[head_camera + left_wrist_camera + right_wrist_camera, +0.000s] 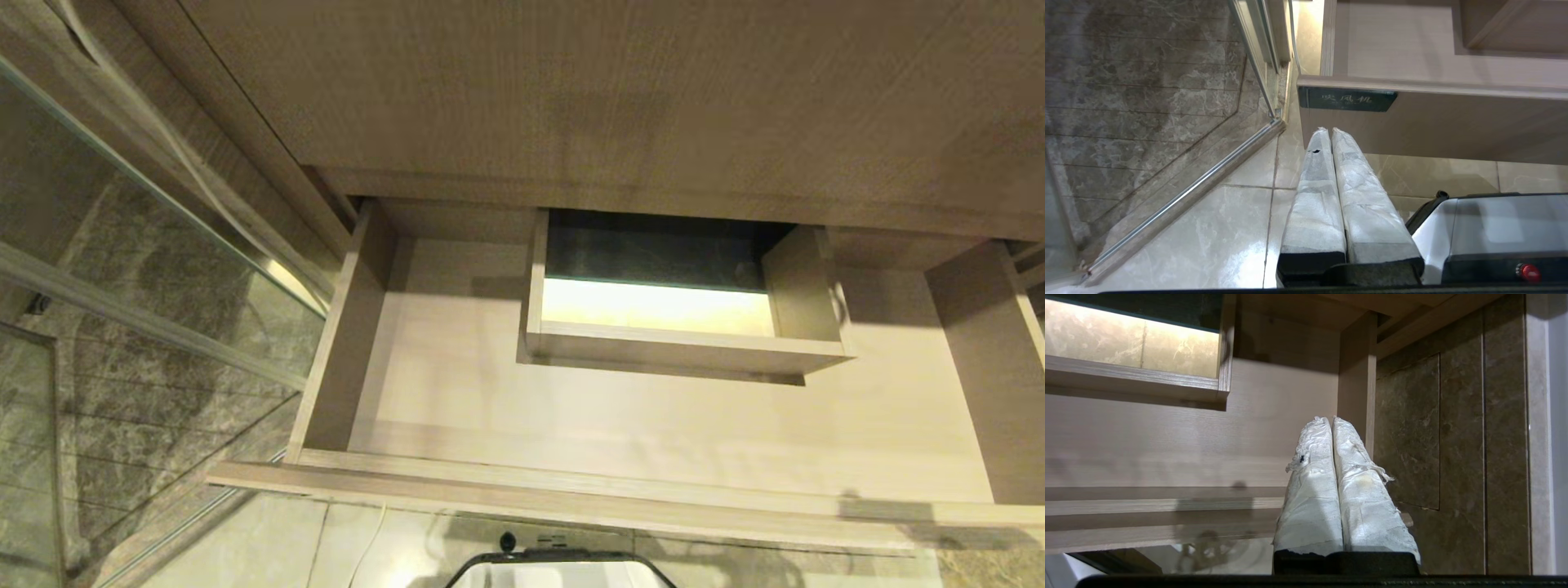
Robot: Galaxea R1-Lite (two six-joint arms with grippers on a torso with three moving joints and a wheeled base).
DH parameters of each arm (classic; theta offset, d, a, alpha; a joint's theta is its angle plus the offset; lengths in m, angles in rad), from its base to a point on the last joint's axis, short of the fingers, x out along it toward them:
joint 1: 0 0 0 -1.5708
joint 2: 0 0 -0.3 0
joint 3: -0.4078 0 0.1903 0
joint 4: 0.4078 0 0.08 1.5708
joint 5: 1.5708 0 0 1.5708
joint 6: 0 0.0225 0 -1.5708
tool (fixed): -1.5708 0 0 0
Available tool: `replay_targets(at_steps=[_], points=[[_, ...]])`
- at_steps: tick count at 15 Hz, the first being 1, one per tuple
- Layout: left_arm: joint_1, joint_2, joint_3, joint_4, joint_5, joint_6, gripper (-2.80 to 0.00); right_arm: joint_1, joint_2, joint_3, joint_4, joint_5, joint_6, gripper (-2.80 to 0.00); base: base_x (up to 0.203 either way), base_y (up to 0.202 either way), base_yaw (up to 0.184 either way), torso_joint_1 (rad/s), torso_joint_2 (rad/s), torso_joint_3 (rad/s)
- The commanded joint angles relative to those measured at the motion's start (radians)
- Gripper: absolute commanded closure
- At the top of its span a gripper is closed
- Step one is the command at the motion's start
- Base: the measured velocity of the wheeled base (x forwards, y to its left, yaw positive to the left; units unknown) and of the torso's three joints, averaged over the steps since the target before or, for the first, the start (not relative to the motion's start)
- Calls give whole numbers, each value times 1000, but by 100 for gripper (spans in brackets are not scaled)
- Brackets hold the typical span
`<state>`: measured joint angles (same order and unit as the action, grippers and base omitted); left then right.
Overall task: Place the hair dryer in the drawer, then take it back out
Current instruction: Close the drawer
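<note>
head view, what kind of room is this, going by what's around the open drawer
Most likely a bathroom: a clear glass shower-style partition with a metal rail stands beside grey marble-look wall tiles, and the wide light-wood-grain drawer hangs open under a vanity-like cabinet over glossy pale floor tiles.

Light wood-grain drawer [620,425]; grey-brown marble tiles [1143,98]; white-wrapped fingers [1310,490]; dark label [1346,99].

White-wrapped gripper fingers [1327,196] — seemingly taped.

The drawer [457,408] stands open, with only its boxed cutout [686,343] obstructing the rear.
</note>
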<state>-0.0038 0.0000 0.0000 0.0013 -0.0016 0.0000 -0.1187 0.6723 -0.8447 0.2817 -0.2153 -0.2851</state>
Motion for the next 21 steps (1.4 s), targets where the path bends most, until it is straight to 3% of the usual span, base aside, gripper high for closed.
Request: replay_targets(at_steps=[1,4,11,14,18,21], points=[[1,0,1,-1,0,0,0,0,3,-1,9,6,-1,0,0,0,0,66,232,232],[1,0,0,-1,0,0,0,-1,4,-8,22,55,-2,0,3,1,-27,99,134,172],[2,0,0,-1,0,0,0,-3,3,-9,70,46,-20,0,1,8,-183,49,24,65],[1,0,0,-1,0,0,0,-7,1,-3,230,37,-19,0,-1,0,-29,1,1,14],[1,0,2,-1,0,0,0,8,70,-14,685,18,-15,0,0,0,0,0,0,0],[2,0,2,-1,0,0,0,18,175,-12,718,27,-14,0,0,0,0,0,0,0]])
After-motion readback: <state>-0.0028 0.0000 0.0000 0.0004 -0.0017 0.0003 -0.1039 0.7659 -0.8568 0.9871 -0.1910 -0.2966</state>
